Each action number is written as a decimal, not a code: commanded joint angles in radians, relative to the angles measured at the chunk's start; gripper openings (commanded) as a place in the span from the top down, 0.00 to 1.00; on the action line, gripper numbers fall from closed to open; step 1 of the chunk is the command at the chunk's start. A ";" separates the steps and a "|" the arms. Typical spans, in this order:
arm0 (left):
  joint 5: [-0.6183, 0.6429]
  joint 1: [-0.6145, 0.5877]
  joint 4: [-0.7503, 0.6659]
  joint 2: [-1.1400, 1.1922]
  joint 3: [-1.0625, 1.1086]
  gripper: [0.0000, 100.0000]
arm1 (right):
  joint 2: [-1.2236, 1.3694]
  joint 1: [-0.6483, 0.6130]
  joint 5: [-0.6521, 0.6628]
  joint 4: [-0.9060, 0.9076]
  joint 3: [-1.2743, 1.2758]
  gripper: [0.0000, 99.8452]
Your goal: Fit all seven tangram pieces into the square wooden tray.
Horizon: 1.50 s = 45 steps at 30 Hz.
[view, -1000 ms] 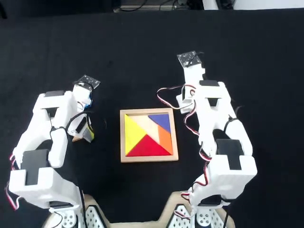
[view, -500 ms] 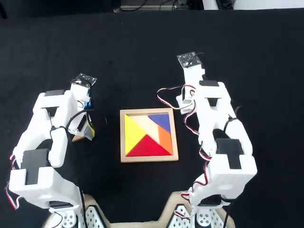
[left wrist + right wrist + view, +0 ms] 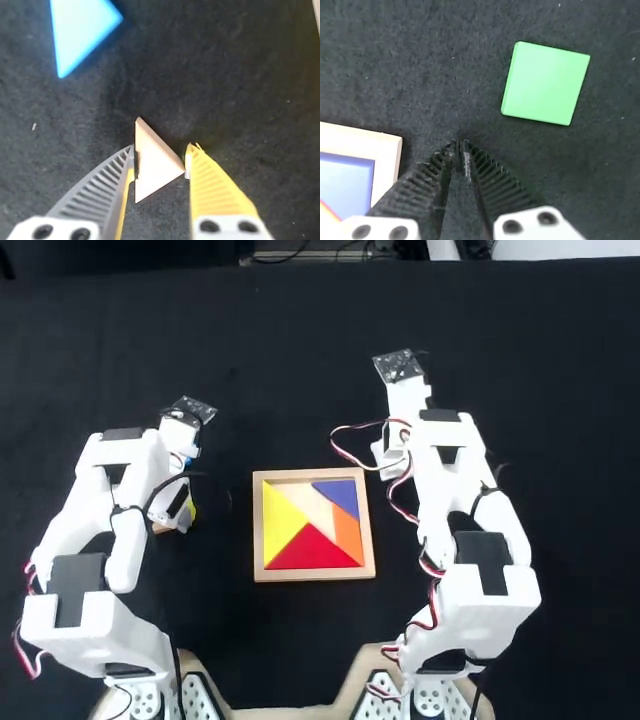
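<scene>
high view looks down on a black table (image 3: 300, 350) with the square wooden tray (image 3: 314, 574) lying flat between the two arms. inside the tray sit a yellow triangle (image 3: 280, 520) along the left side, a red triangle (image 3: 315, 550) along the near edge, a blue piece (image 3: 340, 495) in the far right corner and an orange piece (image 3: 348, 532) against the right wall. a pale patch lies among them; i cannot tell whether it is a piece or bare tray floor.

the left arm (image 3: 110, 510) reaches down to the table just left of the tray, apart from it. in the left wrist view the left claw (image 3: 160, 152) is narrowed onto a pale wooden triangle (image 3: 152, 162), with the grey finger (image 3: 100, 185) on one side and the yellow finger (image 3: 210, 185) on the other, both touching its edges. whether the triangle rests on the cloth or is lifted, i cannot tell. a light blue triangle (image 3: 80, 27) lies flat on the cloth, well apart from the claw.

right wrist view has the right claw (image 3: 459, 146) with its black fingers pressed together, nothing between them, tips low over the cloth just beside a corner of the tray. a green square (image 3: 545, 82) lies flat on the table near the claw, not touching it.
</scene>
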 commanded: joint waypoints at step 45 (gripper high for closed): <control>-0.752 0.854 0.499 0.160 -0.550 0.97 | 0.044 0.376 -0.364 -0.167 -0.096 0.99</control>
